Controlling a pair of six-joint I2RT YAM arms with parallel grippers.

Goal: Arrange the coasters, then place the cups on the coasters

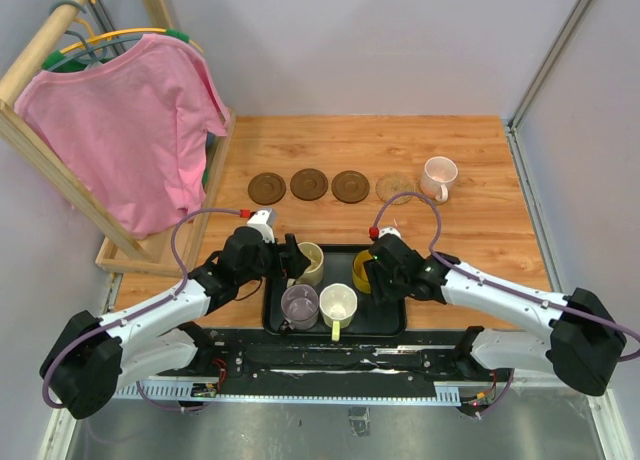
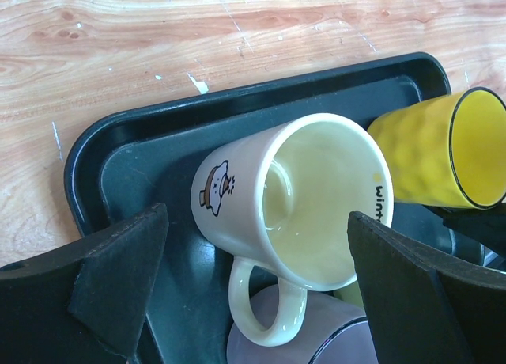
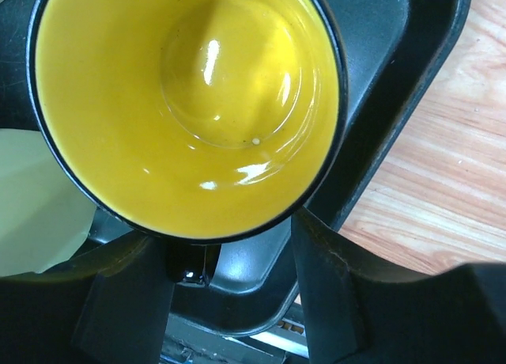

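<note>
In the black tray, your right pincer (image 3: 228, 241), spread, straddles the handle (image 3: 190, 263) of the yellow mug (image 3: 190, 103); centre, squeeze, lift toward the one-o'clock coaster (image 1: 395, 188).

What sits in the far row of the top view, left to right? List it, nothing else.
first dark brown coaster → second dark brown coaster → third dark brown coaster → tan coaster → pale pink cup
</note>
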